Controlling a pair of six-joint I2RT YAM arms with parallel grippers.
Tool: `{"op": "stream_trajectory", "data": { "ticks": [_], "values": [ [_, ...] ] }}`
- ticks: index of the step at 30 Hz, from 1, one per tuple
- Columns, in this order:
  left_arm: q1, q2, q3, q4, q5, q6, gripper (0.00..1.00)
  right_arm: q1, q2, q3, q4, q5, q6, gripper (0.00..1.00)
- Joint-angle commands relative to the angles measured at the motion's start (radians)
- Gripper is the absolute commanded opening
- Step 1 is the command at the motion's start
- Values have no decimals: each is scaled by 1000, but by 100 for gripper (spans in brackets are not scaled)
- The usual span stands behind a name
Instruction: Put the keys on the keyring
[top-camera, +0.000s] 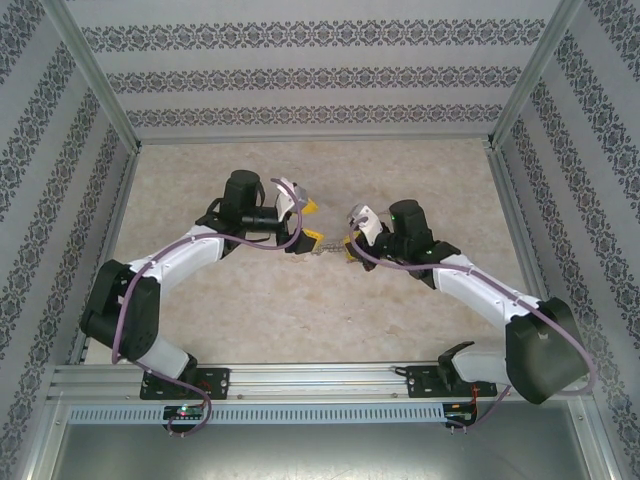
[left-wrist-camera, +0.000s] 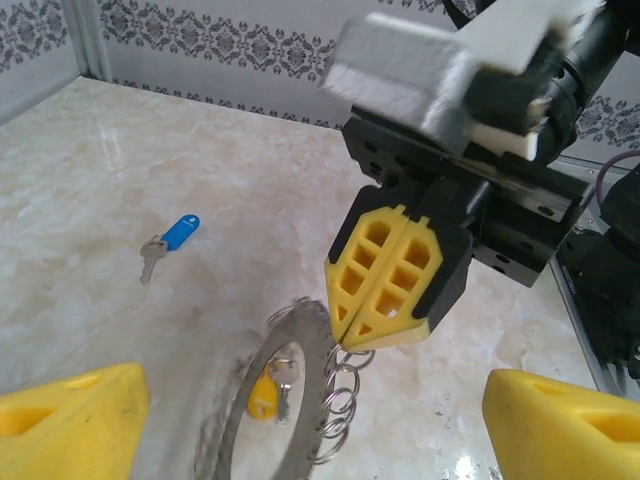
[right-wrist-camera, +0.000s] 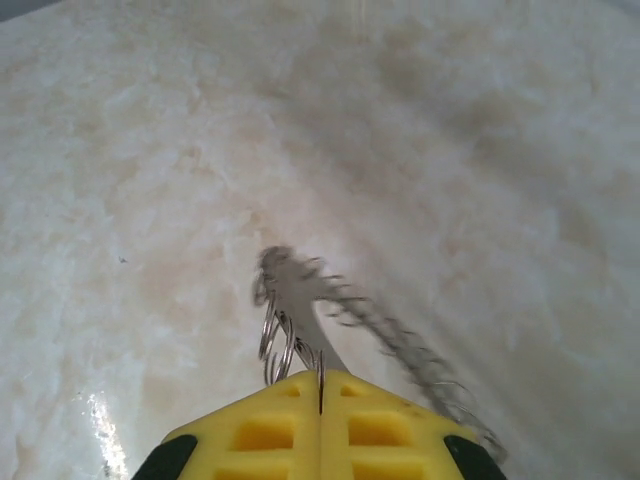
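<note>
Right wrist: keyring (right-wrist-camera: 300, 300) between its jaws

Keys: 2. Blue key (left-wrist-camera: 172, 240) x1, approx 10 o'clock off keyring (left-wrist-camera: 300, 335); yellow key (left-wrist-camera: 264, 397) x1, seen thru ring's middle. Keyring: 1. Wire loops (left-wrist-camera: 345, 385) on it: many, can't count. Grippers: 2, left gripper (top-camera: 310, 224), right gripper (left-wrist-camera: 392, 290).

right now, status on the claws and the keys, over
Right claw shut on keyring. Left claw open, facing it. Blue key loose on table, apart; yellow key by the ring, attached or not unclear. Nothing in the way seen.
</note>
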Motion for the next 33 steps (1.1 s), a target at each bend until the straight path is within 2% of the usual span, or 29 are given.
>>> {"op": "stream_trajectory", "data": {
  "ticks": [1, 8, 14, 16, 19, 23, 33],
  "values": [
    [-13, 32, 24, -11, 41, 83, 85, -7, -35, -12, 146, -72, -115, 0],
    [-64, 104, 25, 14, 3, 147, 79, -22, -14, -30, 170, -125, -145, 0],
    [-132, 142, -8, 152, -56, 79, 72, -24, -14, -50, 217, -163, -132, 0],
    [-136, 145, -20, 182, -67, 68, 67, -30, -21, -56, 214, -205, -144, 0],
    [-137, 131, -40, 213, -87, 64, 59, -56, -31, -55, 175, -335, -199, 0],
    [-137, 104, -52, 197, -95, 80, 55, -68, -40, -63, 173, -352, -204, 0],
    [-134, -29, -104, 87, -121, 143, 54, -76, -56, -64, 141, -364, -236, 0]
  ]
}}
